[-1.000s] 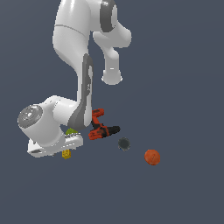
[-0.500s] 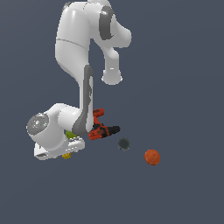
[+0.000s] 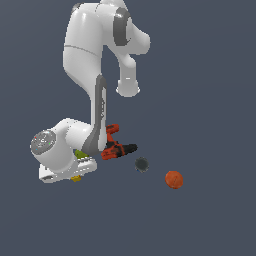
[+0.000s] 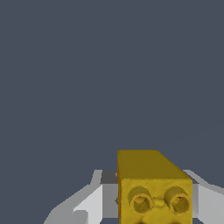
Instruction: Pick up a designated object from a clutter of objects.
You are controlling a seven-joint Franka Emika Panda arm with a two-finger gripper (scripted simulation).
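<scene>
Tiny yellow studded toy brick sits between the grey gripper fingers, apparently pinched; I'd lift straight, slowly.

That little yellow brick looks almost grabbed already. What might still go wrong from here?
Two things, I think. The yellow brick sits between the pincer fingers, but whether they press on it is unclear, so it may slip when lifted. In the exterior view the arm's wrist is low among the clutter, close to the yellow-green lump and the power drill, so rising carelessly may knock them.
</scene>
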